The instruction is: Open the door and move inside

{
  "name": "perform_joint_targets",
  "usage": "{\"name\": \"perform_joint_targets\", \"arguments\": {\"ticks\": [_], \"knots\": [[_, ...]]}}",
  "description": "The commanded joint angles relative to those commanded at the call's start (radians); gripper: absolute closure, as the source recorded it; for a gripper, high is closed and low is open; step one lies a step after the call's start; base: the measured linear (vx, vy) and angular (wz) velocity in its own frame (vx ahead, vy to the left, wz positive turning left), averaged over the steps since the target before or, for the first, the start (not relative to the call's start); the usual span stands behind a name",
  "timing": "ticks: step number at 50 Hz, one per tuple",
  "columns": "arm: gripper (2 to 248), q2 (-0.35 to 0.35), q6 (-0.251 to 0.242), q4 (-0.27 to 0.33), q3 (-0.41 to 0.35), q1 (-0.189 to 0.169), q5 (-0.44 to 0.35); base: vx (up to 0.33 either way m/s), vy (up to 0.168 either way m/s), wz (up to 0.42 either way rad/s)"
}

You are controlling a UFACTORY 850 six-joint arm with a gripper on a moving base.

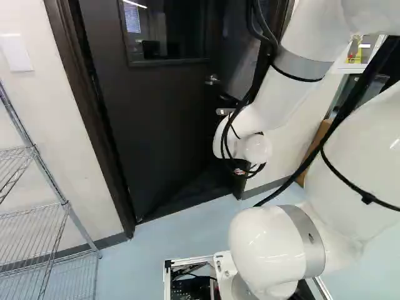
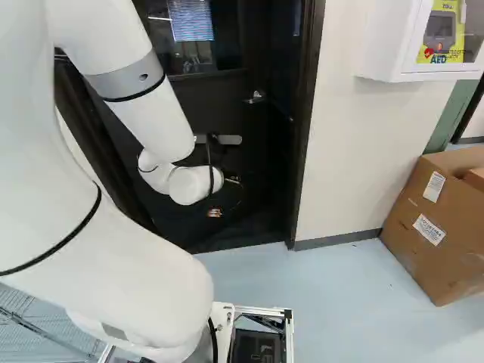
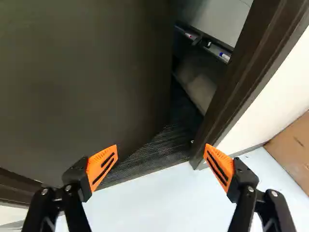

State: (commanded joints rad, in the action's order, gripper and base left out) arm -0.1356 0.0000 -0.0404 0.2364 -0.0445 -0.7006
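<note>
Door ajar, gripper set low by the gap

The door, left of centre in the left base view, is swung inward, so a push probably serves better than a pull. That would explain why the gripper points ahead with its fingers spread wide and nothing between them, while the handle, at upper centre of that view, goes ungripped. Widening the gap seems the step in hand, before the base drives in; the frame, close ahead of one finger, could catch it.
</note>
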Motion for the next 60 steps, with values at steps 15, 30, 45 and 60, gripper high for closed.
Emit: {"name": "perform_joint_targets", "arguments": {"ticks": [15,30,45,60], "knots": [[3,0.000,0.000,0.000,0.000,0.000,0.000,0.005,0.000,0.000],[3,0.000,0.000,0.000,0.000,0.000,0.000,0.044,0.002,-0.002],[3,0.000,0.000,0.000,0.000,0.000,0.000,0.112,0.005,-0.014],[3,0.000,0.000,0.000,0.000,0.000,0.000,0.133,0.046,-0.017]]}}
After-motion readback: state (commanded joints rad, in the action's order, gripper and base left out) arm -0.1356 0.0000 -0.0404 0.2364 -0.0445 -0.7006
